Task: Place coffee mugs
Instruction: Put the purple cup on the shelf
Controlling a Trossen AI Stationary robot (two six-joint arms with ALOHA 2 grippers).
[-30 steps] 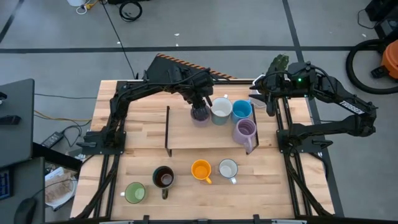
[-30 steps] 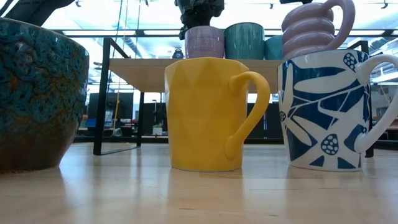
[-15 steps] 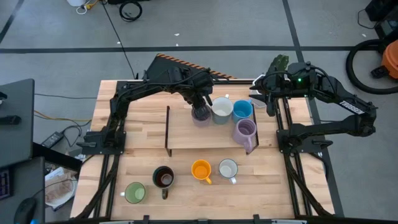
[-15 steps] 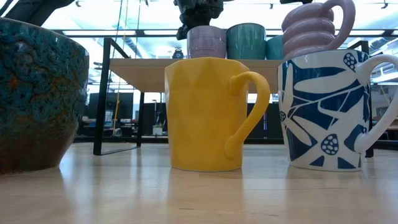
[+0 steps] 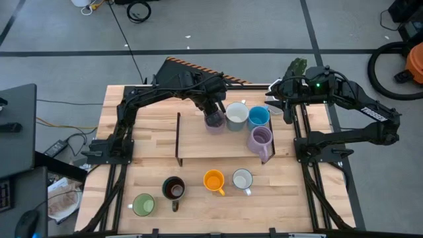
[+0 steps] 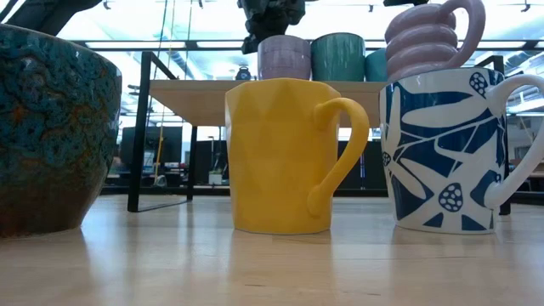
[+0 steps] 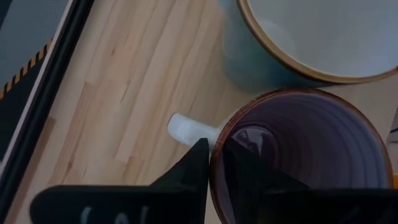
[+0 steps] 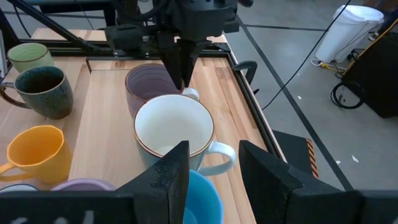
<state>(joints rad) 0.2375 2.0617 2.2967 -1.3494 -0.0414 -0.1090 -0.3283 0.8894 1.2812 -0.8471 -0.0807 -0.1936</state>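
My left gripper (image 5: pixel 213 111) is shut on a purple mug (image 5: pixel 214 121) on the raised wooden shelf (image 5: pixel 198 142), beside a pale mug with a white inside (image 5: pixel 236 116). A blue mug (image 5: pixel 258 117) and a ribbed lavender mug (image 5: pixel 260 139) stand on the shelf to their right. On the table's near part stand a green (image 5: pixel 143 204), a dark (image 5: pixel 174 189), an orange (image 5: pixel 213 180) and a white mug (image 5: pixel 242 180). My right gripper (image 8: pixel 211 180) is open and waits off the shelf's far right corner. My left gripper pinches the purple mug's rim (image 7: pixel 216 163) next to its white handle (image 7: pixel 186 129), one finger (image 7: pixel 249 177) inside the mug and one (image 7: pixel 194 168) outside. The fingers come from above, pointing down. The mug stays upright, and its base appears to rest on the shelf (image 6: pixel 212 92).
The shelf stands on dark metal legs (image 6: pixel 140 127) with an open dark frame on its left. Bare shelf top lies left and near of the purple mug. Bare table stretches left of the shelf. A grey floor with cables surrounds the table.
My left gripper has kept still, staying shut. The purple mug is still upright, in about the same spot beside the pale mug.
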